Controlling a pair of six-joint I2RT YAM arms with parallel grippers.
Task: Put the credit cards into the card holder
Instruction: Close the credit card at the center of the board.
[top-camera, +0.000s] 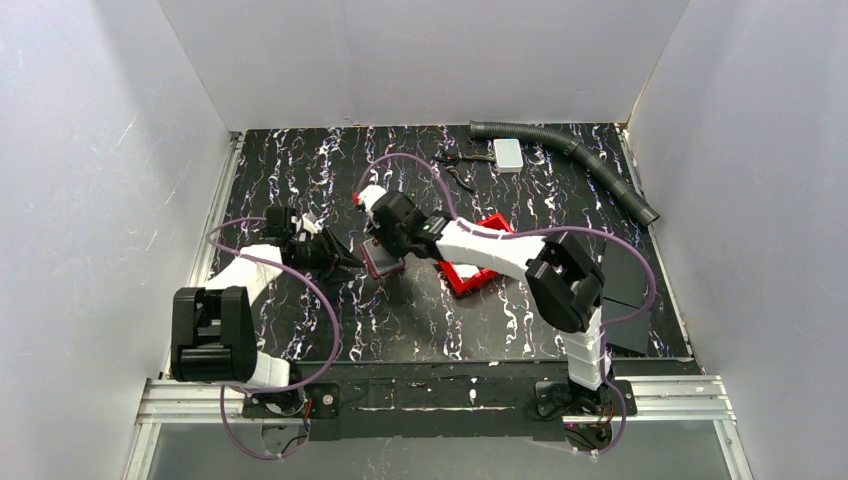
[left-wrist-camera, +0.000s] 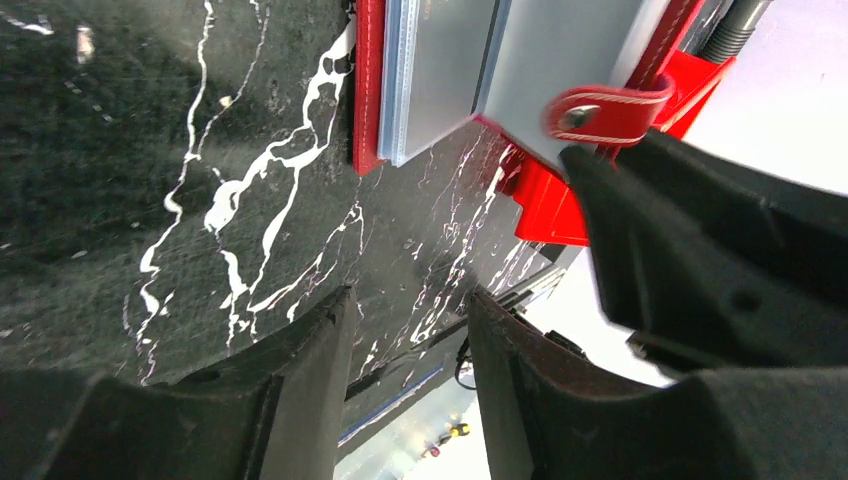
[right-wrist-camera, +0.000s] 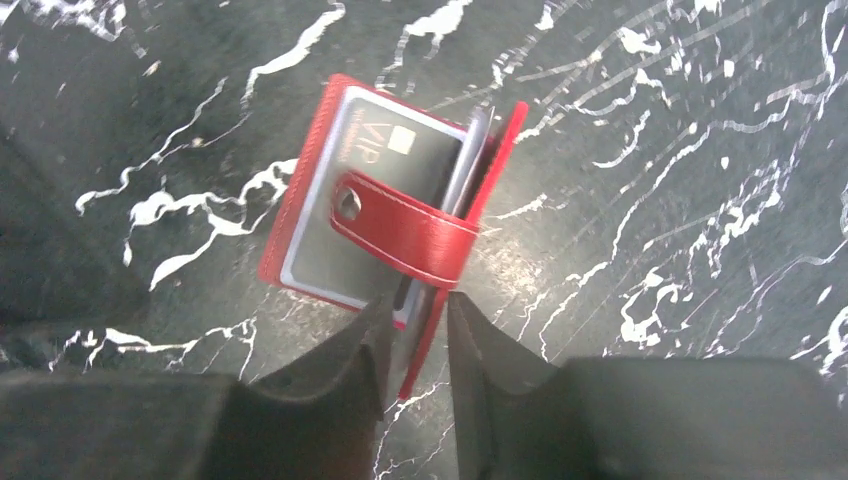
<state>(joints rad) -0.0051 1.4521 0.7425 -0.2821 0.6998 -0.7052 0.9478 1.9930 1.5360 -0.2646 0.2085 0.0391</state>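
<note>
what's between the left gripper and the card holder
Nothing but bare marbled table, seen in the left wrist view between the left gripper and the card holder.

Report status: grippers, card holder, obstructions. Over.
Left gripper open, empty, beside the small dark red folding card holder. Right gripper part open around its cover edge. One grey VIP card in sleeve. Snap strap lies across it.

Only legible marking: "VIP" on the grey card (right-wrist-camera: 400, 165) seated in the open card holder (right-wrist-camera: 415, 235); smaller print beside it is unreadable.
</note>
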